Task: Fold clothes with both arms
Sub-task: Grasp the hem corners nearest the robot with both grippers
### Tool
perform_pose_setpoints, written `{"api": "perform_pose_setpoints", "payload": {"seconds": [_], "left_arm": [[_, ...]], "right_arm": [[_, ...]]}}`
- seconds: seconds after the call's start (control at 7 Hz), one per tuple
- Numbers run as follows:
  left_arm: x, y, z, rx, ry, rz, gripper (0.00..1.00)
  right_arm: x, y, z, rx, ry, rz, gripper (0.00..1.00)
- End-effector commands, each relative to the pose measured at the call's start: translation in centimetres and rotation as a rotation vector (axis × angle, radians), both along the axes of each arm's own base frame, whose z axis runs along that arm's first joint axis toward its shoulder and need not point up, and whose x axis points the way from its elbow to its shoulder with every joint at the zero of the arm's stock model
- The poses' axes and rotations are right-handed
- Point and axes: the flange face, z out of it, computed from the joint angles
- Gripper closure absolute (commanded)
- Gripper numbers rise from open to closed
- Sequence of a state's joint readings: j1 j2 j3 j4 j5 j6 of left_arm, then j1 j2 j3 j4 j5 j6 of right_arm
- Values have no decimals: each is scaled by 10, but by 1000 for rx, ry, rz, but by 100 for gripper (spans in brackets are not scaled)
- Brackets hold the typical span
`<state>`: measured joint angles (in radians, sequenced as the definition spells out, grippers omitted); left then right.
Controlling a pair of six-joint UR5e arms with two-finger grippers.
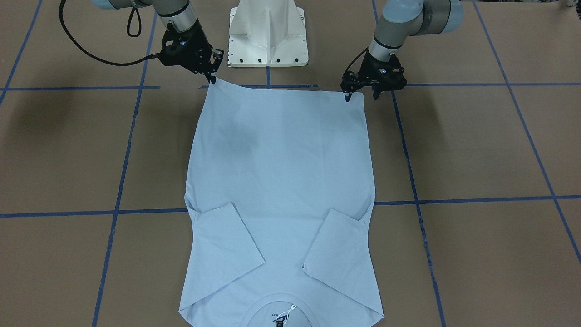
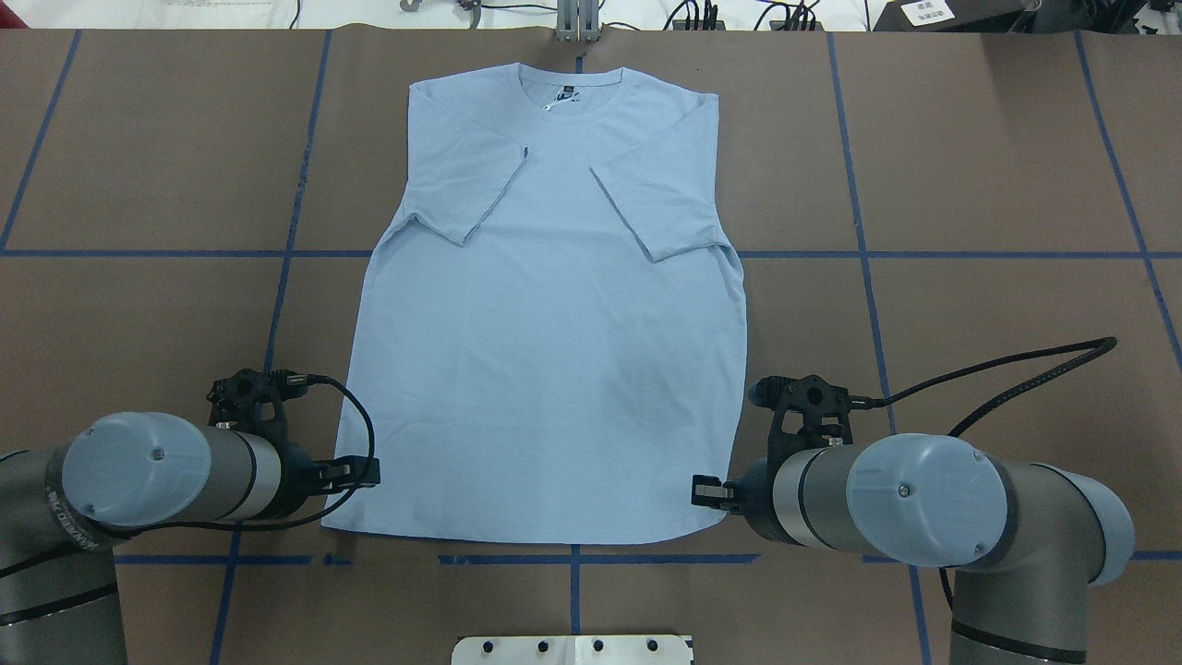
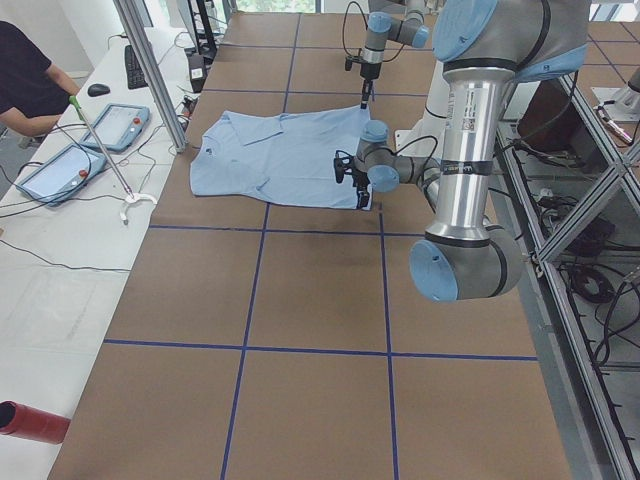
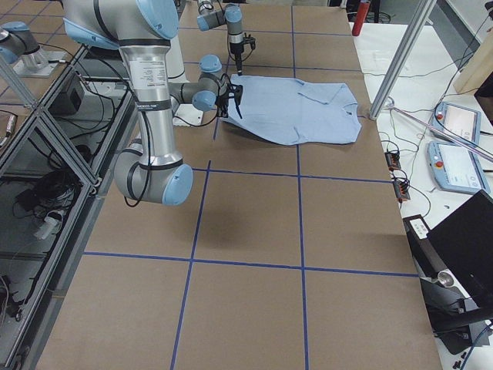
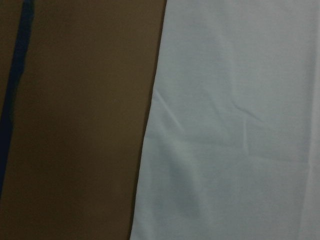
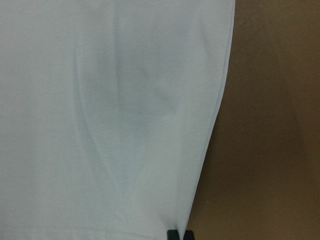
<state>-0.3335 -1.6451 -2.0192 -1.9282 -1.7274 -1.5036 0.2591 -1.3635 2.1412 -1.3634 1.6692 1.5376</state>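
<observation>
The pale light-blue T-shirt [image 1: 281, 172] [image 2: 554, 351] lies flat on the brown table, both sleeves folded inward, collar and dark neck label [image 2: 565, 92] at the far side. Its hem faces the robot. My right gripper [image 1: 211, 80] [image 2: 704, 489] is shut on one hem corner, which peaks up slightly; its fingertips [image 6: 179, 234] show at the shirt's edge. My left gripper [image 1: 361, 96] [image 2: 355, 473] stands open, its two fingers straddling the other hem corner. The left wrist view shows only the shirt's side edge [image 5: 240, 125] and table.
The white pedestal base [image 1: 268, 36] stands between the arms, just behind the hem. Blue tape lines [image 1: 118, 195] grid the table. In the exterior left view, a person [image 3: 25, 80] sits at a side bench with tablets [image 3: 60, 170]; a metal post [image 3: 150, 70] rises near the collar.
</observation>
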Motion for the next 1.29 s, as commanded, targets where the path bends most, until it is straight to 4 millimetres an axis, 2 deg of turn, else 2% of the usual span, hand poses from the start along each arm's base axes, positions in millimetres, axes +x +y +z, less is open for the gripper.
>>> {"api": "perform_pose_setpoints", "payload": {"seconds": [0.0,0.57,0.86,1.14], "left_arm": [[7,13,7,-26,-12,10,1],[21,21,19,-60,-69,15,3],[30,21,20,-46,-77,8,3],[28,22,15,-42,-67,7,6]], "right_arm": [[1,-4,-1,1,-3,6,100],[1,-4,-1,2,-3,6,100],[1,-5,0,2,-1,8,100],[3,-8,0,1,-1,15,100]]}}
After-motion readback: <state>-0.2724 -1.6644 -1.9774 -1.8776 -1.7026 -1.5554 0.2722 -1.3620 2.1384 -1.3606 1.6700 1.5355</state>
